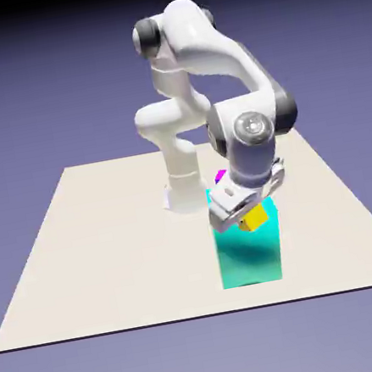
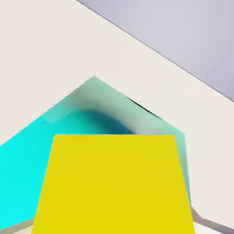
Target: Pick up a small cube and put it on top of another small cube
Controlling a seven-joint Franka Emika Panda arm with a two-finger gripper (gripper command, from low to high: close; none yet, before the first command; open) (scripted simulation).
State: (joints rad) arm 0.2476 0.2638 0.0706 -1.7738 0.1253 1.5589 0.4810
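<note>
The small yellow cube (image 1: 254,219) sits between the fingers of my gripper (image 1: 248,217), which is shut on it. It hangs at the top of the tall teal block (image 1: 247,252); whether it touches the block I cannot tell. In the hand view the yellow cube (image 2: 114,185) fills the lower half and hides my fingertips, with the teal block's front side behind it. No other small yellow cube shows.
A bit of a magenta cube (image 1: 220,176) peeks out behind my wrist, on top of the teal block. The beige table (image 1: 99,256) spreads around the block, and its far edge (image 2: 151,50) meets the blue-violet backdrop.
</note>
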